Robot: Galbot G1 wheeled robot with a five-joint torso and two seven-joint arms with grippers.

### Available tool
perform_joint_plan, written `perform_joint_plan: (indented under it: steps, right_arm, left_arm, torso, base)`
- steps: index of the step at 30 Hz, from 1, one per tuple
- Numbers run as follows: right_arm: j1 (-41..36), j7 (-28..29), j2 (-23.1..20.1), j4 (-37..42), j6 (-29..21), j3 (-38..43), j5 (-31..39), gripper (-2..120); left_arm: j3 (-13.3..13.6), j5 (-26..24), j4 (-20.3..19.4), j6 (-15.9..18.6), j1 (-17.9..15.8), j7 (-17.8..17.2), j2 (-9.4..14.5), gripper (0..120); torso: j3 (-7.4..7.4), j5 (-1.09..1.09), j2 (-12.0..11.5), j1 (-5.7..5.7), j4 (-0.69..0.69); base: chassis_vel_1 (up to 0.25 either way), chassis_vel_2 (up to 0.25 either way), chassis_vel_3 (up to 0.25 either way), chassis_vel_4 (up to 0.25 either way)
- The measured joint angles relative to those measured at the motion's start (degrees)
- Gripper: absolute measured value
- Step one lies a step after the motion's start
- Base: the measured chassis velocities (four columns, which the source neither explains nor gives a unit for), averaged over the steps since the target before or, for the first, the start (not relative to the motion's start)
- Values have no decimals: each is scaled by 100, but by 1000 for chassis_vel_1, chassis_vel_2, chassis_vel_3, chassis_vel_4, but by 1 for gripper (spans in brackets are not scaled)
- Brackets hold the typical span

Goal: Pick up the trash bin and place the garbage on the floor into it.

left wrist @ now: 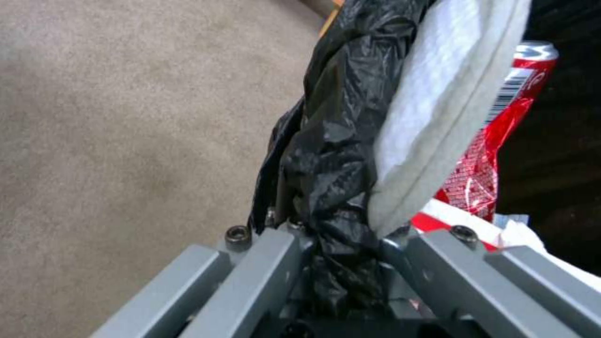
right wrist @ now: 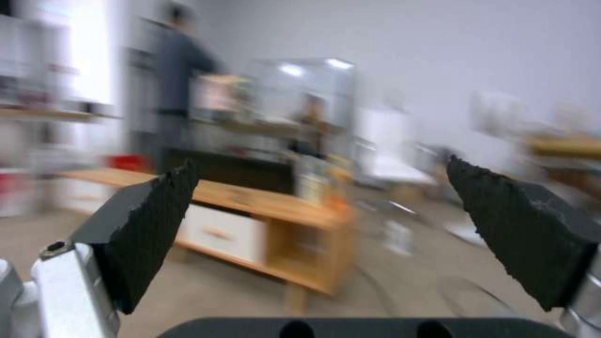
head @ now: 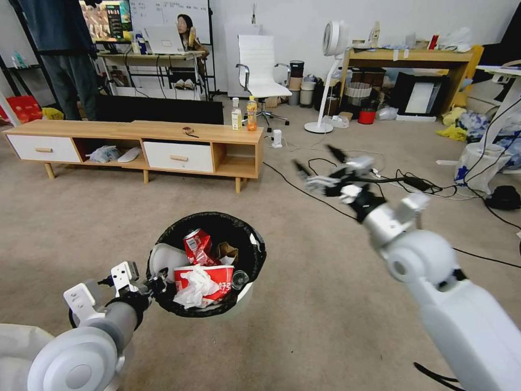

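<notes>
The left gripper (head: 156, 285) is clamped on the rim of the small round white plastic trash bin with a black bag liner (head: 247, 258), pinching liner and rim together at about nine o'clock on the bin's mouth. In the left wrist view the bunched black plastic runs straight down between the grey fingers (left wrist: 250, 277), so the hold looks firm.

The bin hangs above the beige-grey carpet floor (head: 304, 304), low and left of centre in the head view. Inside it lie a crushed red soda can (head: 197, 245), a red-and-white paper noodle cup (head: 209, 278) stuffed with crumpled white tissue (head: 194, 287), a brown paper scrap (head: 227, 252) and a white pad (head: 164, 258) against the rim.

The right gripper (head: 321, 169) is spread wide and holds nothing, raised well apart from the bin at about two o'clock from it, its pads (right wrist: 147, 225) pointing out across the room.

No loose litter is visible on the nearby carpet, so collecting looks done or nearly so. The bin's mouth faces upward, and the left arm alone carries it.
</notes>
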Motion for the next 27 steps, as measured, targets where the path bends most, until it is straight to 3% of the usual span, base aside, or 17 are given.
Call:
perform_joint_plan:
  steps: [4,6,15,21,27]
  right_arm:
    - [-351,1068,117,87,-466,417,-61,100]
    - [-491,1302,181,93,-517,571,-181,100]
    - [-1118,1492,400,222,-475,1154,-617,100]
    - [-1656,1444,648,305,-128,1517,-1104,100]
    - [-2081,1391,888,374,78,1795,-1386,100]
  left_arm:
    - [25,115,9,0,-39,73,-1,4]
    - [38,125,9,-1,-53,85,3,4]
    - [48,188,3,0,-65,164,32,4]
    - [97,302,4,0,-65,293,18,4]
    - [110,312,3,0,-67,324,14,4]
  torso:
    - [0,-1,1,0,2]
    - [0,-2,0,0,3]
    - [0,-2,0,0,2]
    - [0,-1,0,0,-3]
    - [0,-3,0,0,5]
  base:
    - [0,0,0,0]
    - [0,0,0,0]
    - [-31,-26,-28,-27]
    - [-65,-70,-71,-57]
    - [0,0,0,0]
